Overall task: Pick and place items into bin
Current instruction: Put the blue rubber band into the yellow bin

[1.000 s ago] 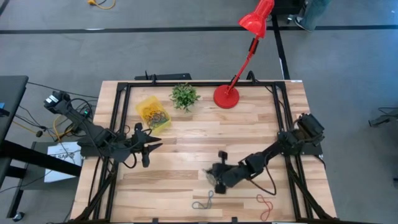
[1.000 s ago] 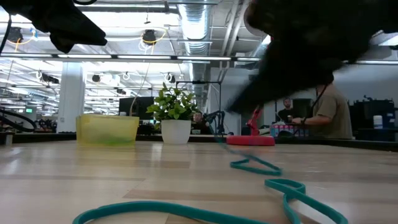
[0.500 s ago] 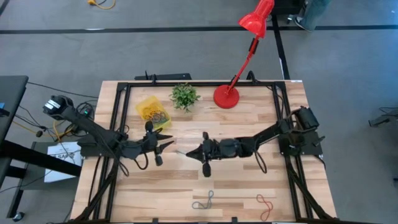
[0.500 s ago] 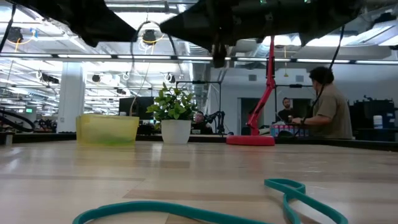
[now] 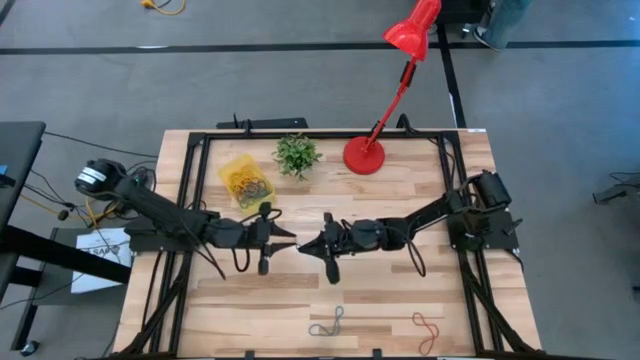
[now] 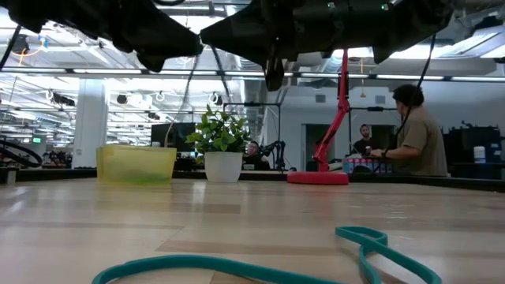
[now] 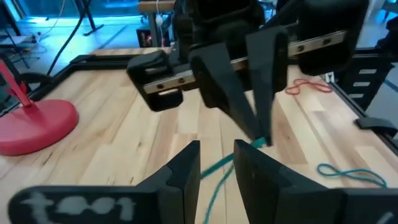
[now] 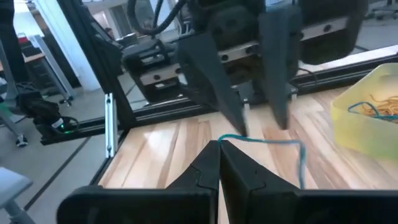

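Observation:
Over the table's middle my two grippers face each other, tips almost meeting. My right gripper is shut on a thin teal band. My left gripper is open, one finger on either side of the hanging band; whether it touches the band I cannot tell. The yellow bin stands at the far left with several coloured bands inside. A teal band and a red band lie flat near the front edge. My right gripper pinches the teal band at one end between its two fingertips. The fingers lie about level and point toward the table's left. The band hangs slack below them, lifted clear of the table.
A small potted plant and the red lamp's base stand at the far edge, right of the bin. A black frame runs around the tabletop. People sit in the room beyond. Bare wood lies under both grippers.
My right gripper has risen from the front of the table and gone toward the far left to the middle, tipping from downward to level and carrying the teal band up. My left gripper has moved toward the table's right until its tips meet the right gripper's.

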`<action>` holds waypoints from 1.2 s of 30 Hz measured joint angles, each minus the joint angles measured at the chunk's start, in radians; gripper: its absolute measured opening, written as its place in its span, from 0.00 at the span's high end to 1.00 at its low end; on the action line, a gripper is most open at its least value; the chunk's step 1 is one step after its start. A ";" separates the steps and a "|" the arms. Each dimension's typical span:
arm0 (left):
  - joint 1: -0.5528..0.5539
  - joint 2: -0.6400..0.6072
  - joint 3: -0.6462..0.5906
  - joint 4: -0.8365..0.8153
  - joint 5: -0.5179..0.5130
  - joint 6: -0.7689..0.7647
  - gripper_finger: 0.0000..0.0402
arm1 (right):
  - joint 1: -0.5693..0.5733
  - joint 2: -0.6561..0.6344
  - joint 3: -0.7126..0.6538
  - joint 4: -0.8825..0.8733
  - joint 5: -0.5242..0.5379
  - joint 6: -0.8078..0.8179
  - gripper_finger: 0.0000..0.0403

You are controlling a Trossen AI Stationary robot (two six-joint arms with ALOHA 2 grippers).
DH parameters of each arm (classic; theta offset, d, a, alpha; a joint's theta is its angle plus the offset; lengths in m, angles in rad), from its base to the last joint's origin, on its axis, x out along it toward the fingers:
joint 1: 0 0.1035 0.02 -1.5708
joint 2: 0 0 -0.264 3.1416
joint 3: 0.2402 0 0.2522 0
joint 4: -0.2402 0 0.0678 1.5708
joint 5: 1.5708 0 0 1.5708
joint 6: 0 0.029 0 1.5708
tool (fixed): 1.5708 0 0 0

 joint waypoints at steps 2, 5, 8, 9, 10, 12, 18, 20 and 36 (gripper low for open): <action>0.008 0.007 0.000 -0.002 0.019 0.000 0.78 | 0.002 0.000 0.000 -0.002 0.000 0.000 1.00; 0.013 0.007 0.000 0.001 0.071 0.000 0.78 | 0.001 0.000 0.000 -0.004 0.000 0.000 1.00; 0.012 0.007 0.000 0.004 0.078 0.000 0.78 | 0.000 0.000 0.000 -0.001 0.000 0.000 1.00; 0.012 0.007 0.000 0.004 0.078 -0.001 0.78 | 0.000 0.000 0.000 -0.001 0.000 0.000 1.00; 0.012 0.007 0.000 0.002 0.078 -0.001 0.78 | 0.000 0.000 0.000 -0.001 0.000 0.001 1.00; 0.012 0.007 0.000 0.001 0.078 0.000 0.78 | 0.000 0.000 0.000 -0.001 0.000 0.001 1.00; 0.012 0.007 0.000 0.003 0.076 -0.001 0.78 | 0.002 0.000 0.000 -0.034 0.000 0.002 1.00; 0.012 0.007 0.000 0.003 0.072 -0.001 0.78 | 0.002 0.000 0.000 -0.043 0.000 0.002 1.00; 0.012 0.007 0.000 -0.008 0.153 0.001 0.78 | 0.000 0.000 0.000 -0.035 0.035 0.002 1.00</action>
